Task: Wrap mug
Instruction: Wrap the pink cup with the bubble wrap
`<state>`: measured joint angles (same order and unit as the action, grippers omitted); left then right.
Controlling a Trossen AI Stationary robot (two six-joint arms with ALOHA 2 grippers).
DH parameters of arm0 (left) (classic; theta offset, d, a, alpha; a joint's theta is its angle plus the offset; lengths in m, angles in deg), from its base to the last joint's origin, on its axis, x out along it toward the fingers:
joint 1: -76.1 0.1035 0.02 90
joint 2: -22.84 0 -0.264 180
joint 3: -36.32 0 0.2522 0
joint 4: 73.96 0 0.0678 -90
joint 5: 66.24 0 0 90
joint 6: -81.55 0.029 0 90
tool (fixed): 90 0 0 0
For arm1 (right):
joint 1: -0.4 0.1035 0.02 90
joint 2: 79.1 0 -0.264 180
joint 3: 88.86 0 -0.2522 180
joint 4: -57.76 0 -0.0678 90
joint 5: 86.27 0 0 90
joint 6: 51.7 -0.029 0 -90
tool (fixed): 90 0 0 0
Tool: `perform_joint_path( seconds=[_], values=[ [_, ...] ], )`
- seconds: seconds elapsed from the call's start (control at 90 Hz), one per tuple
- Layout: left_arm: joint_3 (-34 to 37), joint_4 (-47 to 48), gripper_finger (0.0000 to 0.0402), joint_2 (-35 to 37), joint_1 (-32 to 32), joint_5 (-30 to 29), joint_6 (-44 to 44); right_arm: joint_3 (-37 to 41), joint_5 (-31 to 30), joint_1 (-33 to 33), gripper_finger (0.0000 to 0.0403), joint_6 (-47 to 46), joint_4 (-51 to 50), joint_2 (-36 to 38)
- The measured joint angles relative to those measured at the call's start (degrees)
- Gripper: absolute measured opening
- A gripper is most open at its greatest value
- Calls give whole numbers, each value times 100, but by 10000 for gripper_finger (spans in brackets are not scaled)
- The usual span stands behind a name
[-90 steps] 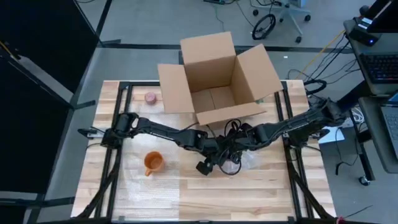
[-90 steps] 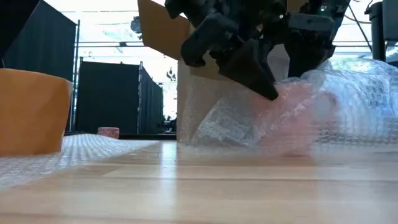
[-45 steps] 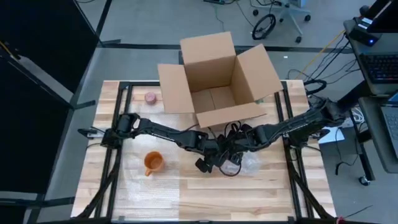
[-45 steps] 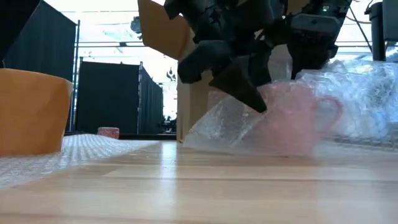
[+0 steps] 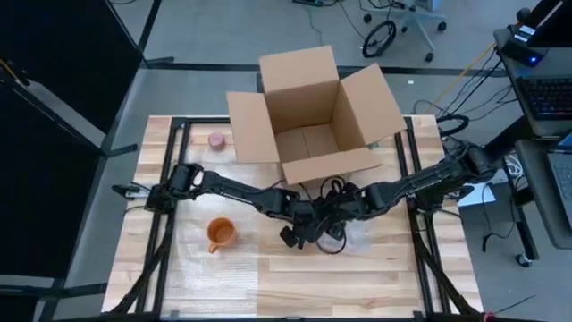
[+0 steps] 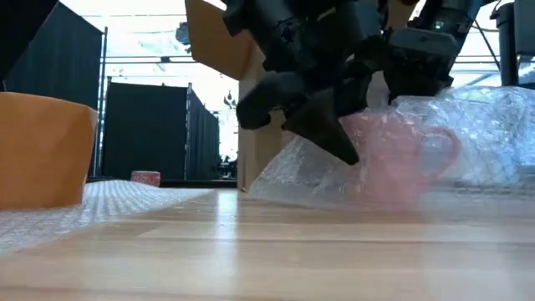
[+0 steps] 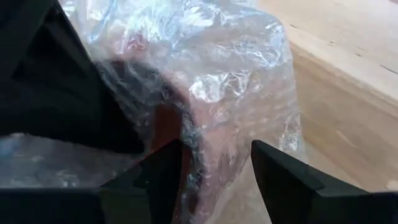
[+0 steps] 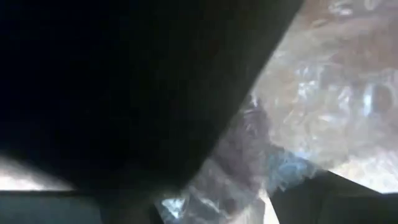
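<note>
Bubble wrap (image 6: 468, 138) is rising back over the pink mug (image 6: 393, 159) on the desk (image 5: 375, 277) beside the left gripper (image 7: 214, 168), its fingers spread around wrap, while the right gripper's (image 5: 347, 213) finger spacing is hidden.

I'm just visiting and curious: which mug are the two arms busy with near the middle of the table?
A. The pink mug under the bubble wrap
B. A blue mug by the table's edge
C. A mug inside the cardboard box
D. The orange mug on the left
A: in the low view the pink mug sits under clear bubble wrap beneath both arms, while the orange mug stands alone to the left.
</note>
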<state>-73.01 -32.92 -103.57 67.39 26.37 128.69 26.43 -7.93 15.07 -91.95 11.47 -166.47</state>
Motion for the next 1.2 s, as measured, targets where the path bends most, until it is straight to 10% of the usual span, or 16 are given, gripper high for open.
perform_joint_path(
  seconds=[1.2],
  values=[
    [-188, 8, 180, -133, -6, -77, -34, -1361, 264, -31, 193, 622, -1391, 688]
  ],
)
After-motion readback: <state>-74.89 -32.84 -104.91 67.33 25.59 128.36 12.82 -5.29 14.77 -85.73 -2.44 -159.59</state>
